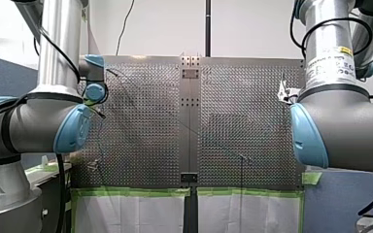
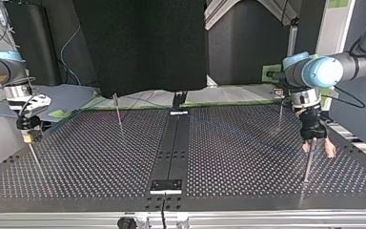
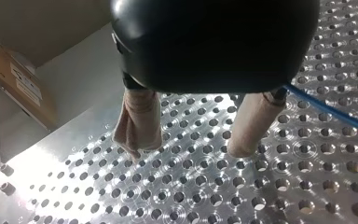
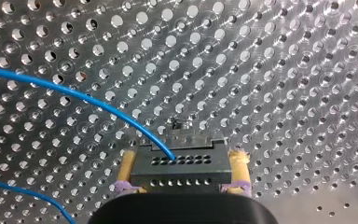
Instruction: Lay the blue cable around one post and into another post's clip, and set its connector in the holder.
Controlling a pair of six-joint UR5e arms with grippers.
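Perforated table (image 2: 243, 157), green tape (image 1: 243, 192)

The table (image 4: 284, 70) is shiny metal, the connector (image 4: 179, 170) matt black plastic.

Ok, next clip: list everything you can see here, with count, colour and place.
perforated table: one, silver, under both arms
posts: four, thin metal, spread over the table
blue cable: one, blue, curving across the table from the connector
connector: one, black, between the right gripper's pads
blocks: two, black, at the ends of the table's dark centre strip
green tape: strips, green, along the table's edge, front view
left gripper: one, black with beige pads, open, holding nothing
right gripper: one, yellow pads, shut on the connector
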